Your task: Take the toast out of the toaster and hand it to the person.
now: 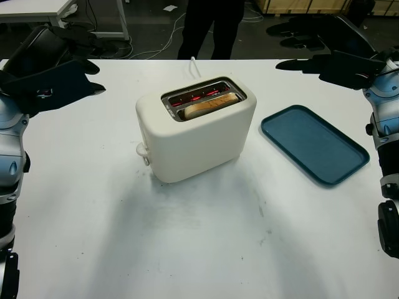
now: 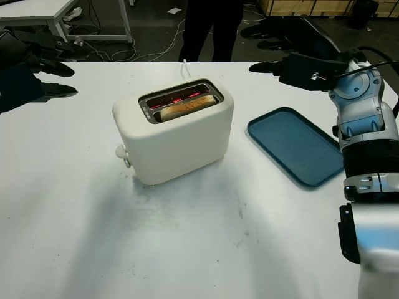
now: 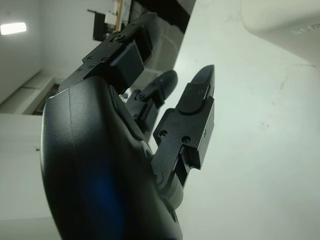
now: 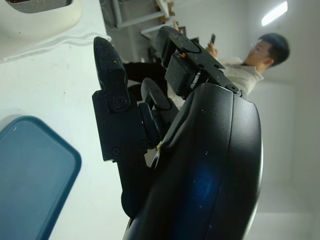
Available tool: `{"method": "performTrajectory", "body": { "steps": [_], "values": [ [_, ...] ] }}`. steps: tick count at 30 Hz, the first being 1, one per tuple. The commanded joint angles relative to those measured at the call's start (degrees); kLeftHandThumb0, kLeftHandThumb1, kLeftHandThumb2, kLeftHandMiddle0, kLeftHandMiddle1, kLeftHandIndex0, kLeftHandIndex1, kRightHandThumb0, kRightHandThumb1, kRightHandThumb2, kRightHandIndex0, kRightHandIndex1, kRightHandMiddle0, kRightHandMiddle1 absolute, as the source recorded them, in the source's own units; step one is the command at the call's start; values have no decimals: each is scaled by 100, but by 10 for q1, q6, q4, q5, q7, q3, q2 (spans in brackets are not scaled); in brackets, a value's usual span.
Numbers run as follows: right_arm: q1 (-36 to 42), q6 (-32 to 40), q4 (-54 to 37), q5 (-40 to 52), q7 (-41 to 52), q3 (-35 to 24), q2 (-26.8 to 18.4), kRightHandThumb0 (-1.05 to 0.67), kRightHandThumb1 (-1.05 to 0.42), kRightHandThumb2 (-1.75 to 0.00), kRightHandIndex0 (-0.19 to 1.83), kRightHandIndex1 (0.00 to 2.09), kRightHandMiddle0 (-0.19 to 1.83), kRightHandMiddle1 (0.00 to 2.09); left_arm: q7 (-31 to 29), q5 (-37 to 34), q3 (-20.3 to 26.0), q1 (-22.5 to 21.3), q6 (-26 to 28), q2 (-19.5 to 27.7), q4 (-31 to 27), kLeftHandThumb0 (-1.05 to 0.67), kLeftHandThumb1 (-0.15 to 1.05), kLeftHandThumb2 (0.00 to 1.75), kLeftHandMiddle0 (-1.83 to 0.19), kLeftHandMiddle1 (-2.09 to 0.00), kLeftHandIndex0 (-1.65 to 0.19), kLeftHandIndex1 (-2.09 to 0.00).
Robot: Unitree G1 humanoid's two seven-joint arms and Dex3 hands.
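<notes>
A cream toaster point(image 1: 196, 134) stands in the middle of the white table point(image 1: 187, 249). A slice of toast point(image 1: 211, 106) sits in its near slot, and the far slot glows red. My left hand point(image 1: 53, 78) hovers open above the table's far left, well apart from the toaster. My right hand point(image 2: 299, 67) hovers open at the far right, above and behind the blue tray. A person in dark trousers point(image 1: 211, 28) stands behind the table's far edge.
A blue tray point(image 1: 313, 143) lies flat to the right of the toaster. The toaster's white cord point(image 1: 193, 65) runs off the far edge. Its lever point(image 1: 143, 151) sticks out at the near left end. Desks and cables crowd the floor behind.
</notes>
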Motion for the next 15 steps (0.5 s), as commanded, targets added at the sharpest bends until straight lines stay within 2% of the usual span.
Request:
{"method": "performTrajectory", "body": {
  "steps": [1, 6, 15],
  "values": [
    [4, -3, -3, 2, -4, -1, 1, -44, -92, -2, 65, 1, 61, 0, 0, -4, 1, 0, -7, 0, 4, 8, 82, 0, -65, -45, -77, -2],
    [4, -5, -1, 0, -7, -1, 0, -46, -92, -2, 65, 1, 61, 0, 4, -4, 5, 3, -19, -2, 7, 6, 82, 1, -66, -47, -78, -2],
    [6, -2, -4, 5, -5, -5, 0, -44, -92, -2, 65, 0, 61, 0, 2, 3, 1, 1, -3, -2, 1, 6, 83, 1, -64, -48, -77, -2]
  ]
}}
